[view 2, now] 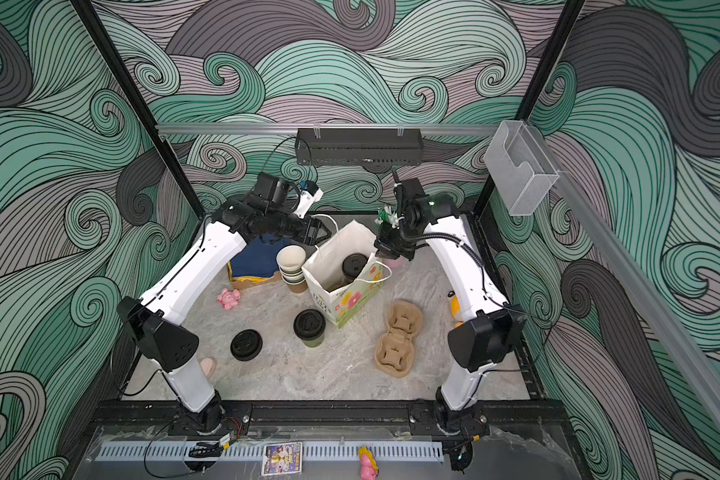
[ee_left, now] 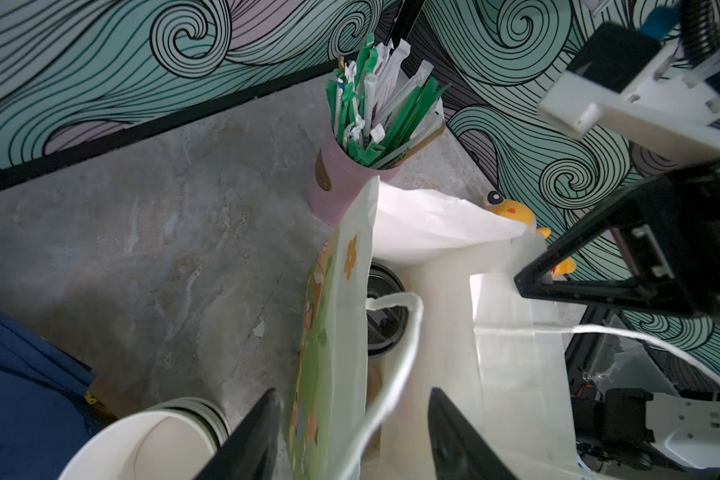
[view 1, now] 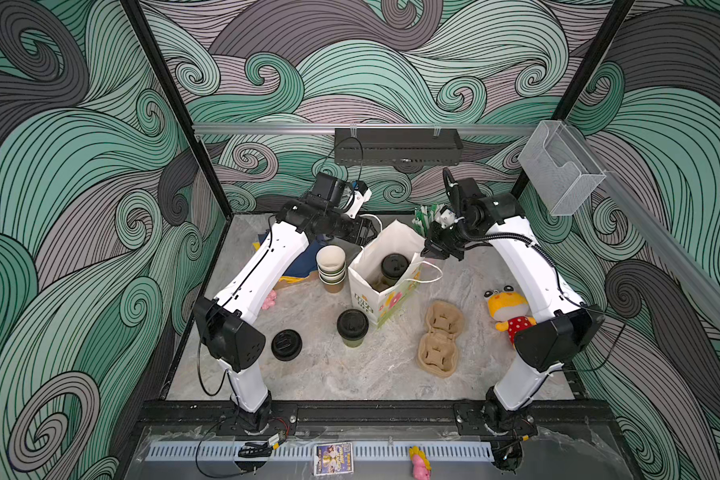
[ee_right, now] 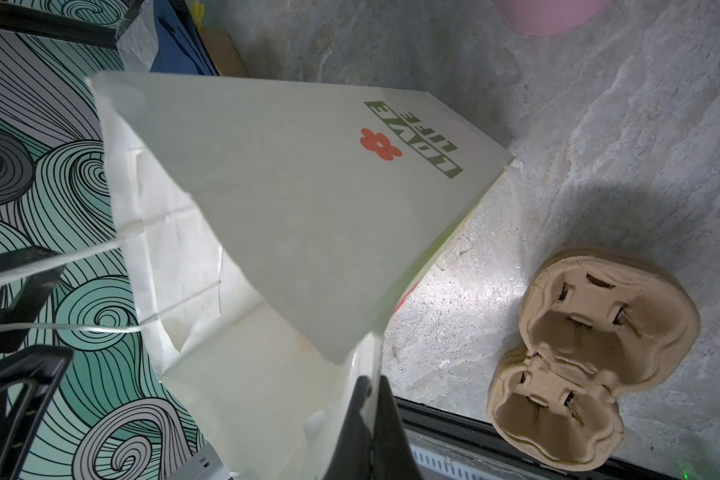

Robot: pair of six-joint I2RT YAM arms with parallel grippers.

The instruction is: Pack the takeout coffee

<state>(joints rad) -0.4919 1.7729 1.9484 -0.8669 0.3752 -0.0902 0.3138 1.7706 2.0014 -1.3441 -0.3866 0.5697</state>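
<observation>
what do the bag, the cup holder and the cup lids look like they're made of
Bag: thin matte paper; it creases and light glows through. Cup holder: moulded brown pulp, rough and fibrous. Lids: likely black plastic, smooth with crisp moulded ridges.

We count two lidded coffee cups (view 1: 393,265) (view 1: 352,325), one paper bag (view 1: 391,299) and one pulp carrier (view 1: 440,338). We see also one stack of empty cups (view 1: 330,266) and one straw cup (ee_left: 341,183).

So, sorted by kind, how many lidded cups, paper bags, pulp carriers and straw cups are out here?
Lidded cups: 2
Paper bag: 1
Pulp carrier: 1
Pink straw cup: 1
Total: 5
</observation>
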